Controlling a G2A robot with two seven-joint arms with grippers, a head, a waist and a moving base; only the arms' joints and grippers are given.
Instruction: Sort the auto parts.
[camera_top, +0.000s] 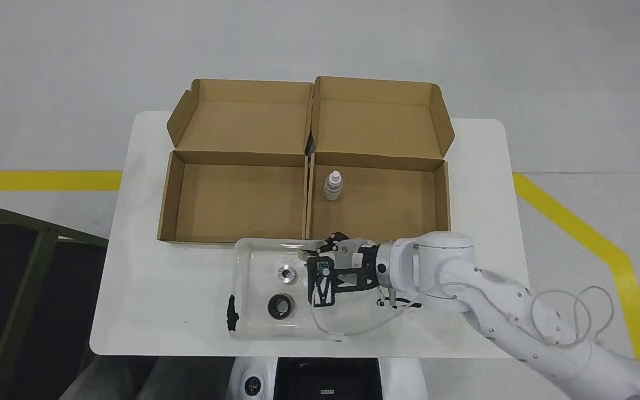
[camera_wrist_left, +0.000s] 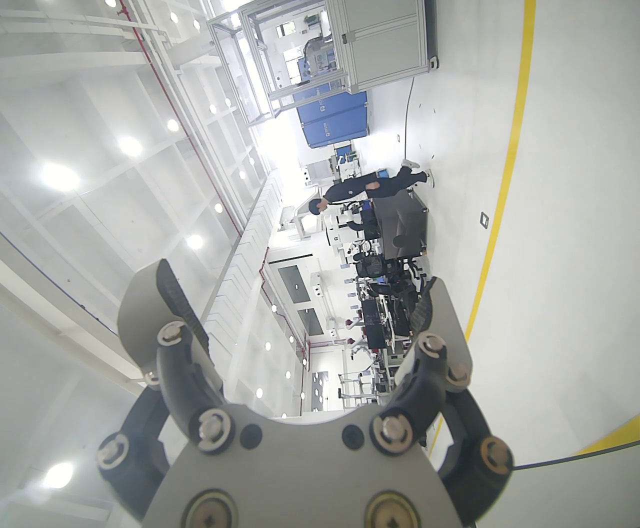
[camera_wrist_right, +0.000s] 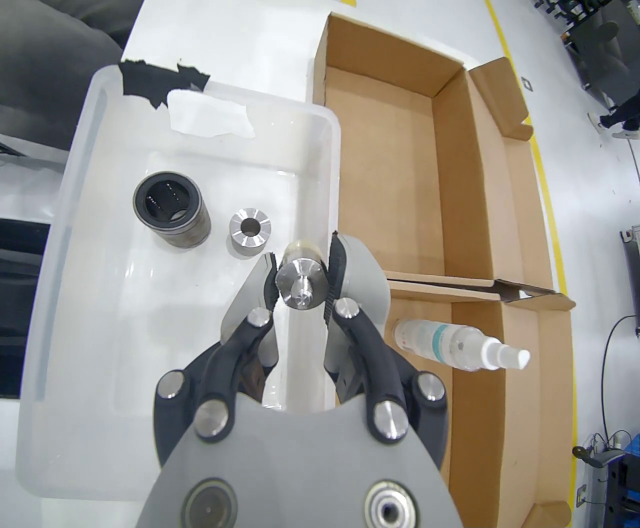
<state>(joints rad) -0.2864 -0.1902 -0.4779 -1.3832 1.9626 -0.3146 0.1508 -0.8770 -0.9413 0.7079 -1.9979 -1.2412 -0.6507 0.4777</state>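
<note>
Right wrist view: the right end effector (camera_wrist_right: 302, 262) is clamped on a steel pin (camera_wrist_right: 299, 290) over the clear bin (camera_wrist_right: 60, 240), near its wall. Just past the fingertips sits a ring (camera_wrist_right: 250, 232), with a black bearing (camera_wrist_right: 172, 215) beyond it, and a bottle (camera_wrist_right: 450, 342) stands in the box (camera_wrist_right: 500, 425) beside the end effector. The left end effector (camera_wrist_left: 300, 292) has its fingers spread wide.

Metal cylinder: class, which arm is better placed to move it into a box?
Right: the right gripper is shut on the metal cylinder beside the boxes; the left gripper points away, open.
</note>
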